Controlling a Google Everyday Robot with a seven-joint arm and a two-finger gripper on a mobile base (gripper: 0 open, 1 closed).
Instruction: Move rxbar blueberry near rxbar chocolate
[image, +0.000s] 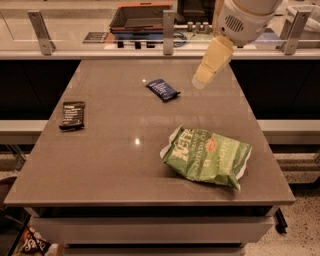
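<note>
The rxbar blueberry (162, 89) is a navy-blue wrapper lying flat on the far middle of the grey table (110, 160). The rxbar chocolate (73, 115) is a black wrapper with white text lying near the table's left edge. My gripper (200, 82) hangs from the arm at the upper right, above the table and to the right of the blueberry bar, apart from it. It holds nothing that I can see.
A green chip bag (207, 156) lies on the right front of the table. A counter with a glass rail, metal posts (168, 32) and a dark tray (142, 17) runs behind the table's far edge.
</note>
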